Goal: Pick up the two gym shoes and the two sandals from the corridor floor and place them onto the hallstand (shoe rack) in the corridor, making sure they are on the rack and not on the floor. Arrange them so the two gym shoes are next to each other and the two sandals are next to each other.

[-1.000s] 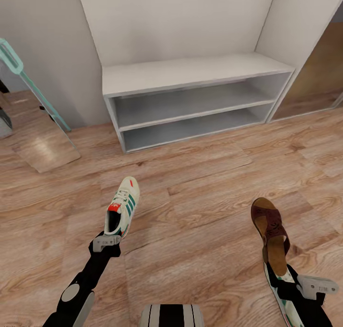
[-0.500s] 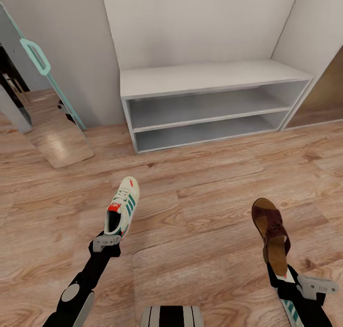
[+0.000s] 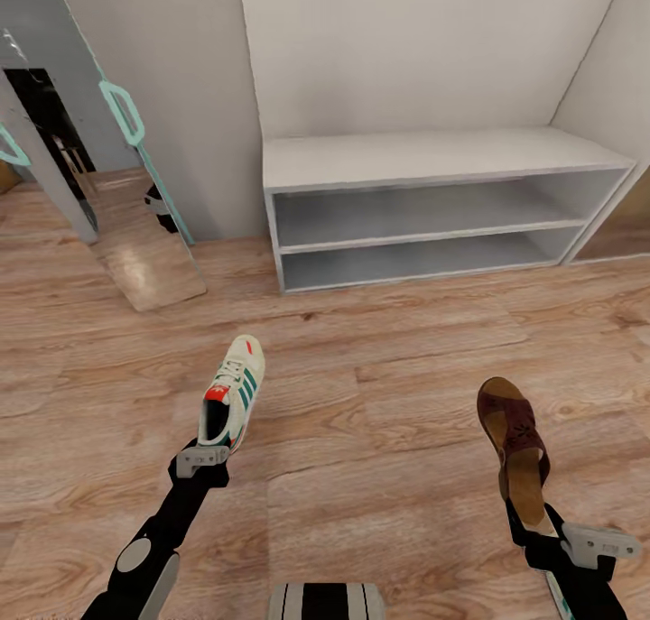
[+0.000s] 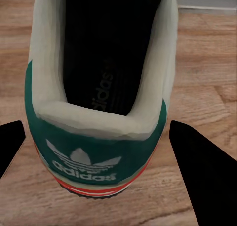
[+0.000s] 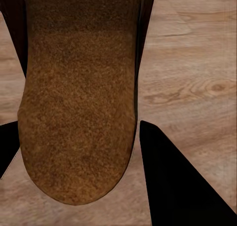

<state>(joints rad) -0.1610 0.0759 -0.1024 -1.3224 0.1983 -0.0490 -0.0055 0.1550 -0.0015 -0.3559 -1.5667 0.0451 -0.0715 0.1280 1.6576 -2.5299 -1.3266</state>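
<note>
My left gripper [image 3: 200, 458] is shut on the heel of a cream-white gym shoe [image 3: 233, 392] with green stripes, its toe towards the hallstand [image 3: 433, 155]. The left wrist view shows that gym shoe's green heel [image 4: 94, 152] between the dark fingers [image 4: 200, 171]. My right gripper [image 3: 533, 528] is shut on the heel end of a maroon sandal [image 3: 515, 444]. Its tan footbed [image 5: 79, 88] shows close up in the right wrist view. A sliver of the second gym shoe [image 3: 553, 593] lies on the floor under my right arm. The other sandal is out of view.
The pale-grey hallstand stands against the far wall with a flat top and two open shelf levels. A teal-framed mirror [image 3: 135, 232] leans at the left. Wood-plank floor [image 3: 379, 376] stretches between me and the rack. My base [image 3: 325, 600] shows at the picture's lower edge.
The whole picture has shifted: rack and mirror now sit further right, so the camera moved. Both grippers keep their holds. Less of the floor shoe shows under my right arm.
</note>
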